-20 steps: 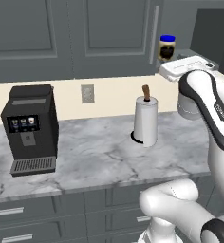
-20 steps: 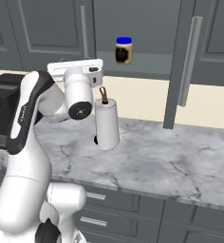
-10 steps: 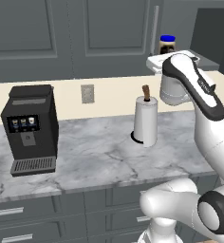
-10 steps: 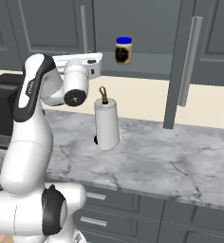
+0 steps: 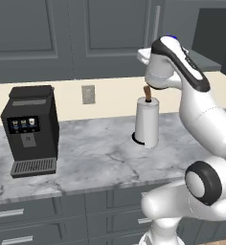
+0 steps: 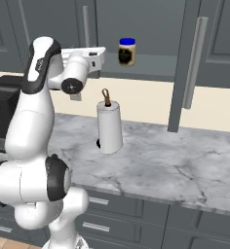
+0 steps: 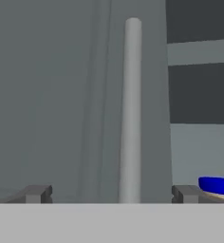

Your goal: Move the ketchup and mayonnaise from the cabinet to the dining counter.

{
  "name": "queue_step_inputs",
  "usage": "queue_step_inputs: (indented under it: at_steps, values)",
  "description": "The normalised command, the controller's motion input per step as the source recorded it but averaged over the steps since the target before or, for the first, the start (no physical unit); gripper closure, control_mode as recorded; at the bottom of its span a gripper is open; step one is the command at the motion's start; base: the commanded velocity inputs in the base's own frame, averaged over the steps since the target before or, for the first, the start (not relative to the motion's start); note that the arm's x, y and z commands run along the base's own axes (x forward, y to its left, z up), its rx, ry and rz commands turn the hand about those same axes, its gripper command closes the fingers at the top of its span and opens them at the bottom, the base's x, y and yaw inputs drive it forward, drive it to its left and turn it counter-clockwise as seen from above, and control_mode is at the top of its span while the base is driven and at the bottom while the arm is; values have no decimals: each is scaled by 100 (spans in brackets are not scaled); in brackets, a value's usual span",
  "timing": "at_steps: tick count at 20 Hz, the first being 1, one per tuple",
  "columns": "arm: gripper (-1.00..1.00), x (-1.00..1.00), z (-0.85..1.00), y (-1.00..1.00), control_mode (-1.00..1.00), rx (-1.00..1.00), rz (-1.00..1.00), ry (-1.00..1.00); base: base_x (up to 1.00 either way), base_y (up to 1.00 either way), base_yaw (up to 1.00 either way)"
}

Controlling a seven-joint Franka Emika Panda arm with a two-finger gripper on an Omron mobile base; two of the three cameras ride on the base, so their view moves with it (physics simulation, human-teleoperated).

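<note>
The mayonnaise is cut off at the hand view's edge, only its blue lid being shown.

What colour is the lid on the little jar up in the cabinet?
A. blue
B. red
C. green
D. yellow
A. The mayonnaise jar standing on the shelf inside the open cabinet has a bright blue lid, clear in the right base view, and the edge of that blue lid also shows low in the hand view.
</note>
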Motion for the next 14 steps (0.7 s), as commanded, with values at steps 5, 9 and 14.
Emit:
queue_step_inputs:
  at_steps: [5,9,14]
  values:
    - [-100,56,0,0,-100,-1,-11,0,0,0,0]
    - [100,56,0,27,-100,-2,-9,3,0,0,0]
    - [100,77,0,47,-100,-3,-5,10,0,0,0]
